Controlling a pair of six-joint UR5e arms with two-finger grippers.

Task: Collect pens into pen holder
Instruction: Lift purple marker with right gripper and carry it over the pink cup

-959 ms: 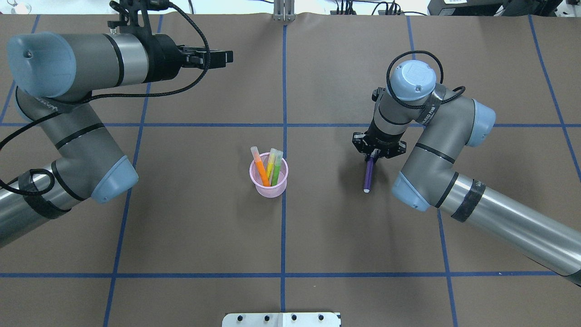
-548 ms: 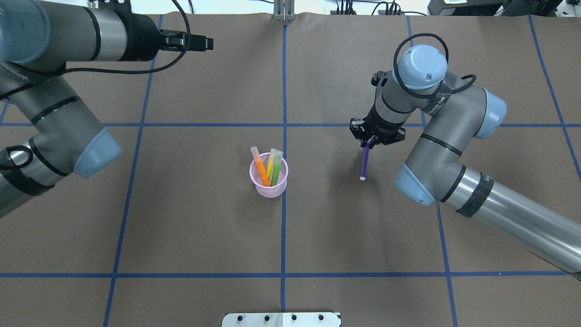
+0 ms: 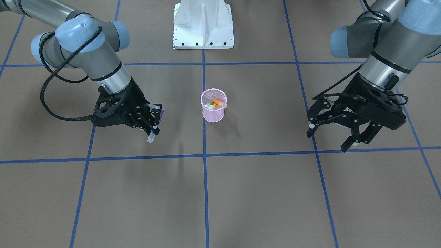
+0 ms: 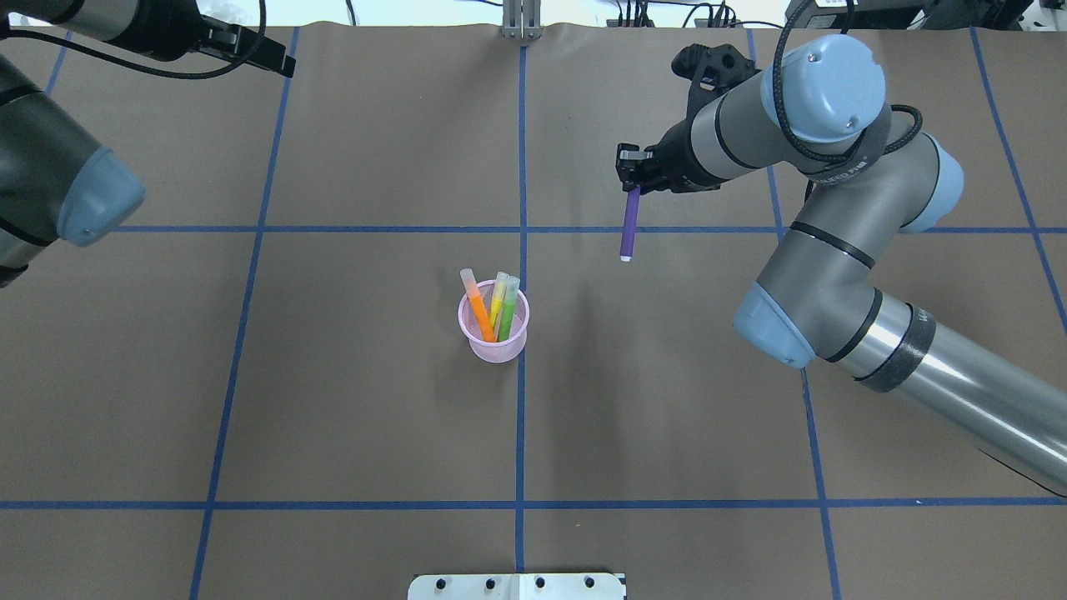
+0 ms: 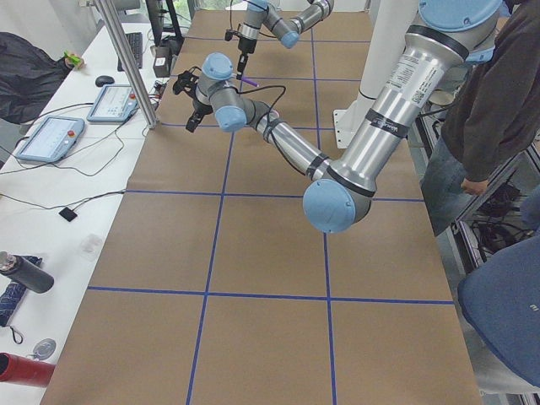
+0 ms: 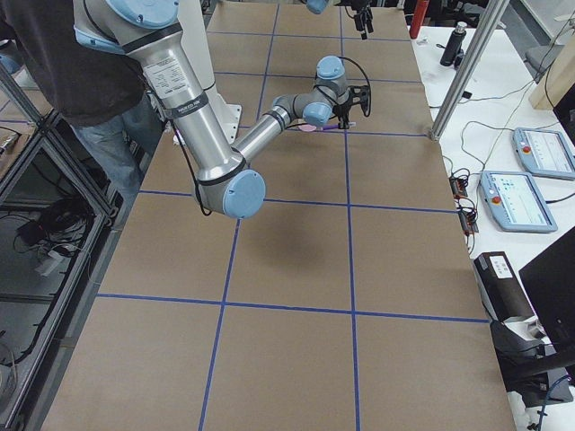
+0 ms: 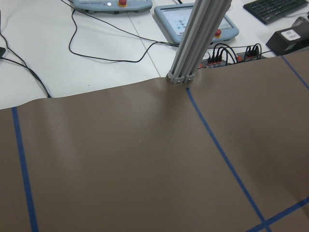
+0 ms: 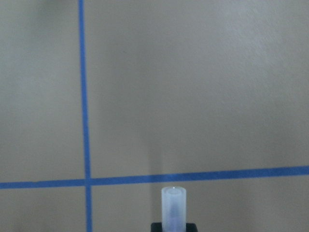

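The pink mesh pen holder [image 4: 493, 333] stands near the table's middle, also in the front view [image 3: 213, 113]. It holds an orange pen [image 4: 478, 310], a yellow one [image 4: 498, 298] and a green one [image 4: 508, 307], all leaning. My right gripper [image 4: 633, 185] is shut on the purple pen [image 4: 629, 227] and holds it in the air, right of and beyond the holder. The pen's whitish cap end [image 3: 150, 138] sticks out of the gripper [image 3: 154, 121] and shows in the right wrist view [image 8: 173, 208]. My left gripper [image 3: 329, 139] is open and empty, far to the left [image 4: 279, 60].
A white mount plate [image 4: 517, 586] sits at the table's near edge. An aluminium post [image 7: 193, 43] stands at the far edge, with cables and tablets behind it. Blue tape lines [image 4: 522, 167] cross the brown table cover. A person [image 5: 489, 101] stands beside the robot's base.
My right gripper has lifted the purple pen off the table and carried it farther away and leftward. My left arm has drawn back toward the far left corner.
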